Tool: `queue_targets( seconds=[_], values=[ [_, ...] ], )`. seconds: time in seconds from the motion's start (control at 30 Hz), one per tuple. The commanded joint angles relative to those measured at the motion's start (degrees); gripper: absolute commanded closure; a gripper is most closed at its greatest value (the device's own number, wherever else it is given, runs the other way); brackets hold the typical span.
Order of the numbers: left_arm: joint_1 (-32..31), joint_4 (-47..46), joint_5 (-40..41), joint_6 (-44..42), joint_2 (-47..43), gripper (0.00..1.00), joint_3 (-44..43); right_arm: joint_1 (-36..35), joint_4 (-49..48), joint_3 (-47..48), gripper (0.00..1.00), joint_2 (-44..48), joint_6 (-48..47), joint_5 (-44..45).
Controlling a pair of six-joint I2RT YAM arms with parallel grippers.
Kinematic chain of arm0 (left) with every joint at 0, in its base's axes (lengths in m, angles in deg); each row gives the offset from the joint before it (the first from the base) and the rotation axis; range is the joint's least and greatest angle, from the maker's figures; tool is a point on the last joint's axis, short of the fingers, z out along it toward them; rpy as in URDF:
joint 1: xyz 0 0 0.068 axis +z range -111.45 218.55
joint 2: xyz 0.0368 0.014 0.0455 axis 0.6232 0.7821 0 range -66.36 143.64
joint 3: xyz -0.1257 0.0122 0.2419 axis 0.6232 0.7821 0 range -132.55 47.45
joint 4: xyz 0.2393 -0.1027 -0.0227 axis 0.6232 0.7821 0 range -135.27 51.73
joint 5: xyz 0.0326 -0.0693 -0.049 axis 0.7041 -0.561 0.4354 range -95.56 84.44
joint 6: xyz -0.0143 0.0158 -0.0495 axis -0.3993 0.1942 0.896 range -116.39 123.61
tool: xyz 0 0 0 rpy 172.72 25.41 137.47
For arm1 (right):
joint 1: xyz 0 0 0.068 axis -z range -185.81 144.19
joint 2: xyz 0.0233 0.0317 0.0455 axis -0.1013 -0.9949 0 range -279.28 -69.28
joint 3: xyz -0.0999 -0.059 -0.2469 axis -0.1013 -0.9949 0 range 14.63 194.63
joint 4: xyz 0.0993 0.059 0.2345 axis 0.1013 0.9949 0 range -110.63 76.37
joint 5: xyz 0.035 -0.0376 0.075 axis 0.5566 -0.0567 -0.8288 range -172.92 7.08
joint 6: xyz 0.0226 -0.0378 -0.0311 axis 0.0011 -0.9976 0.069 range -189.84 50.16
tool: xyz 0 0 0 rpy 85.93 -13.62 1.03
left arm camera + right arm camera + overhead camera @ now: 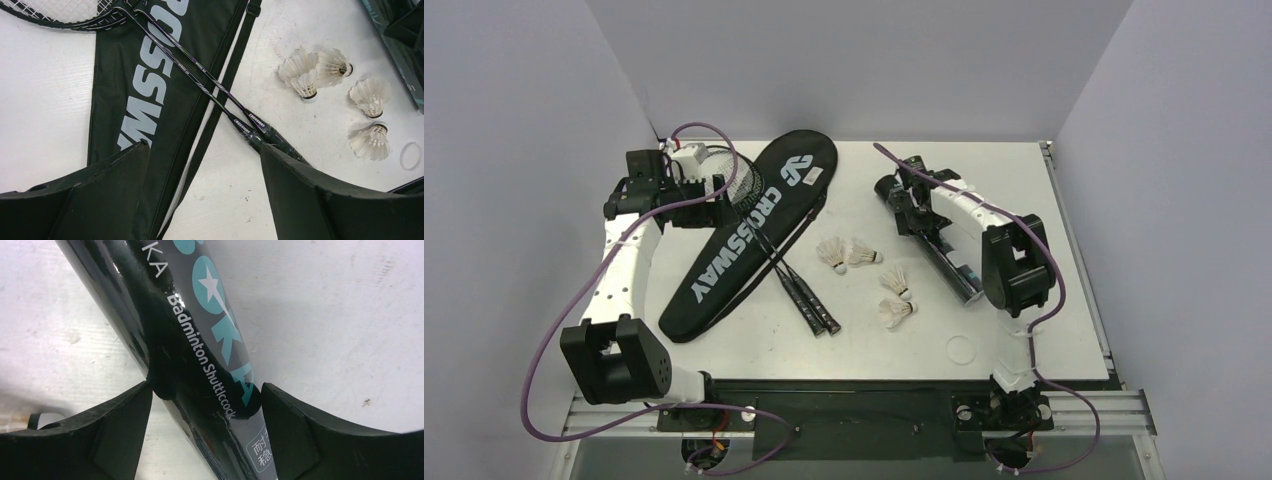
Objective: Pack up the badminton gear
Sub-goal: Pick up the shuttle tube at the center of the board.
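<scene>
The black "CROSSWAY" racket bag [724,250] lies flat at the left. Two thin black rackets [809,300] cross on top of it, handles toward the table's middle. Several white shuttlecocks [895,281] lie loose between the bag and the long black tube [954,270] with teal print. My left gripper [204,146] hovers open over the bag [150,100] and the racket shafts [200,82], with nothing between its fingers. My right gripper [206,387] straddles the tube [200,330], which lies on the table, and both fingertips touch its sides.
A small white ring [961,350] lies on the table near the right arm's base, beside the nearest shuttlecock [371,142]. Grey walls enclose the table at the back and both sides. The left arm's purple cable loops over the left gripper and the racket heads.
</scene>
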Motion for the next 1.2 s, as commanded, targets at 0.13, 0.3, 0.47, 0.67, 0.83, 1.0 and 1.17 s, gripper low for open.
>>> queue_targets(
  seconds=[0.13,0.3,0.47,0.67,0.83,1.0,1.17],
  values=[
    [0.41,-0.09,-1.18,-0.01,-0.53,0.08,-2.0,1.27,-0.09,-3.48,0.24,0.5,3.71,1.11],
    [0.46,0.15,-1.0,-0.28,-0.52,0.08,-1.87,2.03,0.43,-3.08,0.19,-0.6,4.99,-2.08],
    [0.41,0.3,-0.84,-0.7,-0.51,0.08,-1.93,2.35,1.03,-2.81,0.23,-0.36,5.9,-2.35],
    [0.42,0.05,-1.46,0.22,-0.44,0.08,-2.06,2.89,1.44,-1.68,0.47,2.6,6.51,-0.68],
    [-0.23,0.24,-3.11,1.03,-1.19,0.08,-1.98,3.25,2.65,0.49,0.6,6.34,7.64,1.07],
    [-2.26,2.66,-7.28,2.33,-1.42,0.08,-5.14,3.05,4.38,2.75,0.6,12.29,11.82,1.81],
    [-8.46,4.03,-9.67,4.99,-3.33,0.07,-9.68,1.64,2.02,2.03,0.6,20.1,23.46,1.6]
  ],
)
